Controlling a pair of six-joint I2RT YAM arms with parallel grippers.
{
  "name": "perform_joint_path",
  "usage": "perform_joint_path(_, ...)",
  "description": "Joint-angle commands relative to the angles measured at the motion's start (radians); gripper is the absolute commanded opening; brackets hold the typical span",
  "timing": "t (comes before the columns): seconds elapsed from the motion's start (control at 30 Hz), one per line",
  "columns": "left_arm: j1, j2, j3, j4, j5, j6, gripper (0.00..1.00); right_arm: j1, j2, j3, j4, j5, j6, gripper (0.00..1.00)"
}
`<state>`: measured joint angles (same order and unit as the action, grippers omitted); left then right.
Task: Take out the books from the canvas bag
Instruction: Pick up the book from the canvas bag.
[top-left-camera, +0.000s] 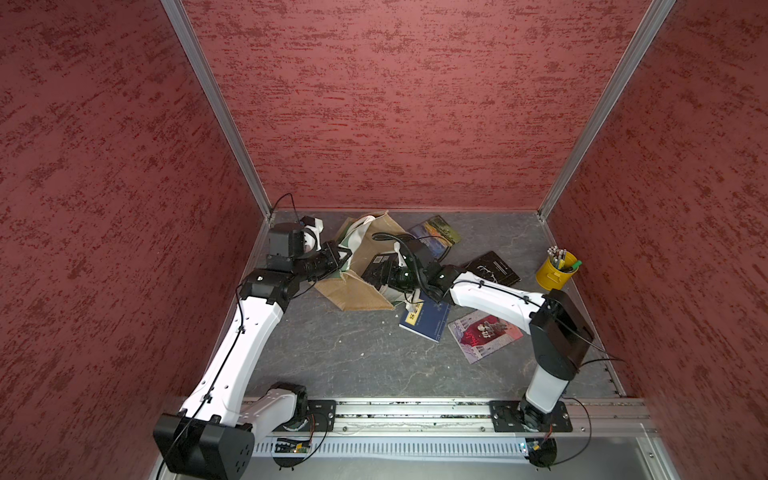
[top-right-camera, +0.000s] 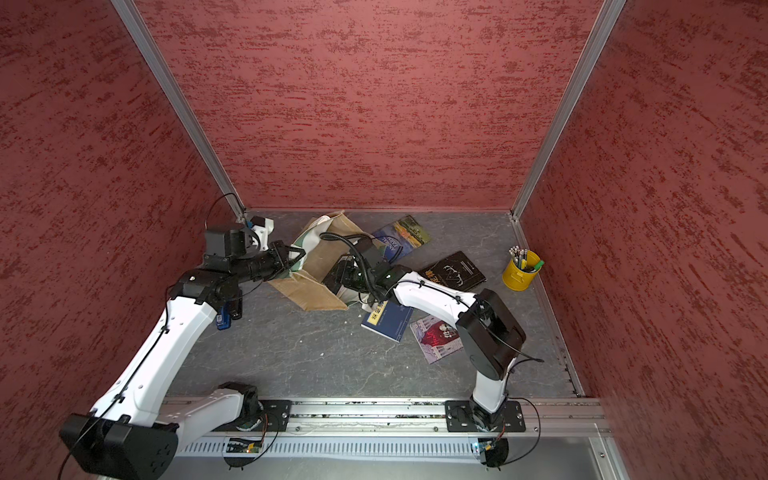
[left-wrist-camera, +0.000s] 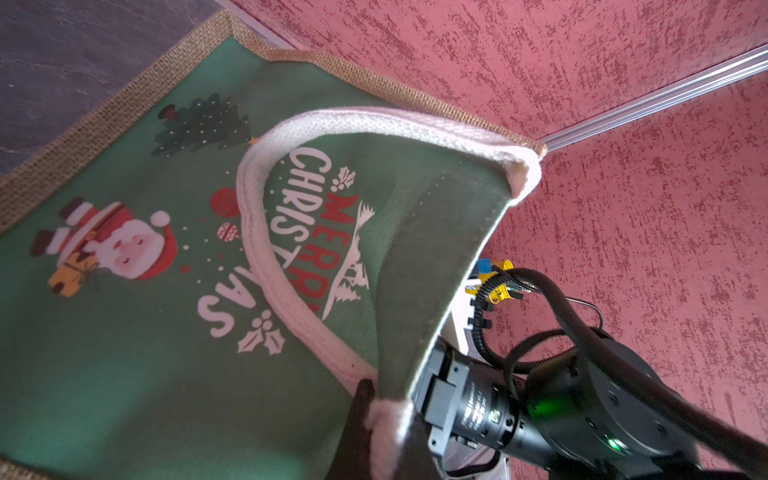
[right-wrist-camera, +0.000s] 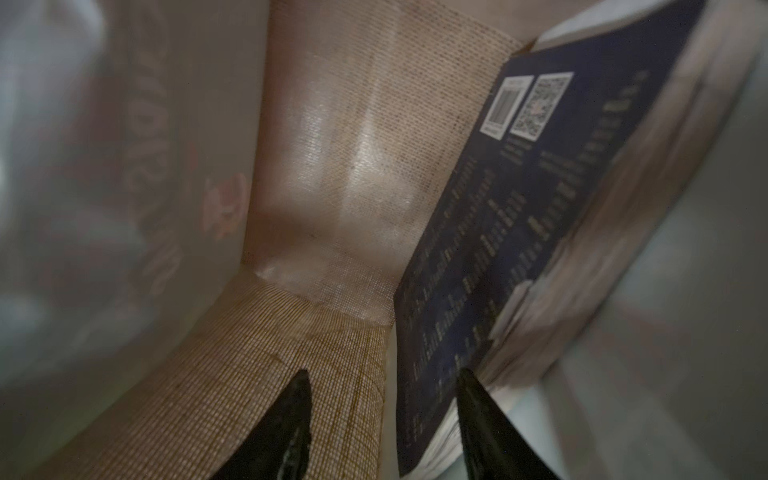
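Starting with the tabletop (top-left-camera: 353, 365), you have the canvas bag (top-left-camera: 357, 293) standing upright near its far left corner, with its green printed panel toward the left arm. Four books lie outside the bag. The blue "Animal Farm" (top-right-camera: 401, 237) is toward the far edge and the black book (top-left-camera: 494, 268) is right of centre. A navy book (top-left-camera: 428, 322) lies just beside the bag, and the pink-red book (top-left-camera: 484, 334) next to it is partly hidden by the right arm. A second navy book (right-wrist-camera: 498, 228) stands on edge inside the bag, against one wall.

Your left gripper (top-left-camera: 345, 254) is pressed together on the bag's rim by the white strap handle (left-wrist-camera: 266, 257). Your right gripper (right-wrist-camera: 384, 386) is inside the bag, fingers spread and holding nothing. One fingertip (right-wrist-camera: 471, 399) sits at the second navy book's edge, but contact cannot be determined. The yellow pencil cup (top-left-camera: 552, 276) stands near the right edge.
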<state>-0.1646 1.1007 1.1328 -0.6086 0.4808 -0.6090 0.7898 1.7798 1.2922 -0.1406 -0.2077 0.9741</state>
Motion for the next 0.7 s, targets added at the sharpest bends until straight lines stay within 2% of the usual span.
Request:
perform_joint_path(0.0, -0.014, -0.034, 0.026, 0.07, -0.008, 0.009, 0.0, -0.013, -0.012, -0.026, -0.036, 0.043, 0.074, 0.61)
perform_joint_path(0.23, -0.063, -0.038, 0.032, 0.069, -0.028, -0.02, 0.0, -0.024, 0.022, -0.037, -0.06, 0.042, 0.117, 0.66)
perform_joint_path(0.5, -0.165, -0.013, 0.07, 0.071, -0.032, -0.042, 0.0, -0.038, 0.108, -0.079, 0.101, -0.067, 0.166, 0.66)
perform_joint_path(0.57, -0.193, -0.01, 0.08, 0.061, -0.04, -0.039, 0.0, -0.039, 0.117, -0.124, 0.219, -0.105, 0.188, 0.66)
perform_joint_path(0.67, -0.21, -0.012, 0.079, 0.053, -0.047, -0.04, 0.0, -0.038, 0.112, -0.232, 0.568, -0.177, 0.237, 0.62)
